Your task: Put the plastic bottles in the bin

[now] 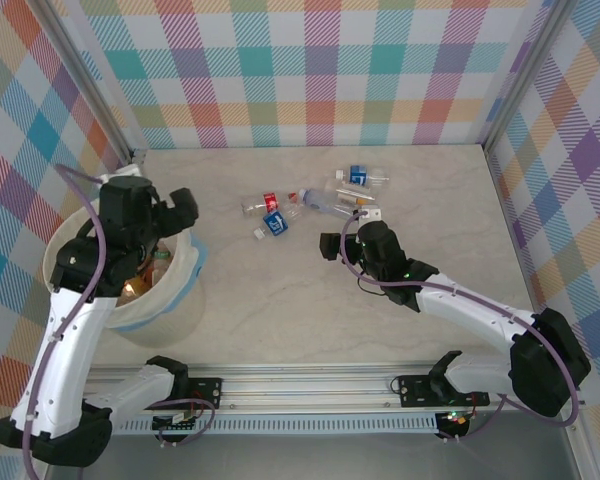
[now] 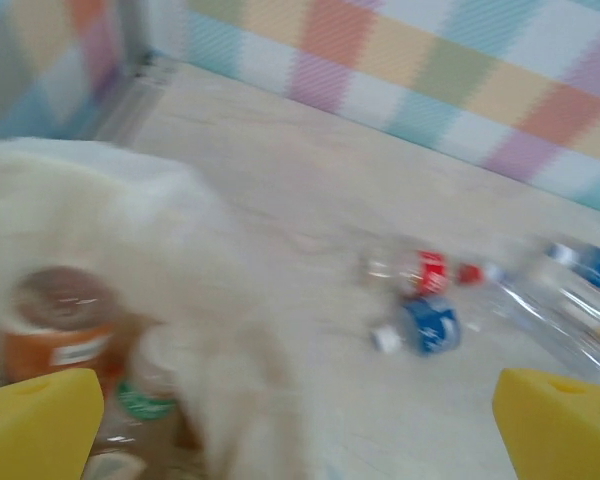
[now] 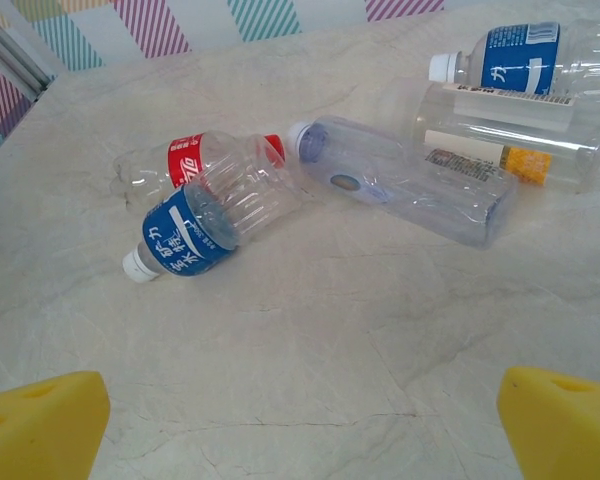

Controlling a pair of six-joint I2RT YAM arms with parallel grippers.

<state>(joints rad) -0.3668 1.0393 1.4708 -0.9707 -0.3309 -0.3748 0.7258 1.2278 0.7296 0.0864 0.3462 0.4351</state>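
Bottles [image 3: 230,205] of clear crinkled plastic litter marbled tabletop [image 3: 330,340]; left fingers [image 2: 40,425], right fingers [image 3: 40,425] gape empty.

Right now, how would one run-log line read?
left gripper: open, at bin | right gripper: open, facing loose bottles on table | bin: bottles inside

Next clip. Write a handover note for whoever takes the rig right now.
Left gripper: open, empty, over the bin.
Right gripper: open, empty, low over the table, facing the loose bottles.
Done: at least two in the bin, a brown-label bottle and a green-label bottle.
Left: about five lying on the table; the clear lavender bottle and orange-label bottle are nearest the right gripper.
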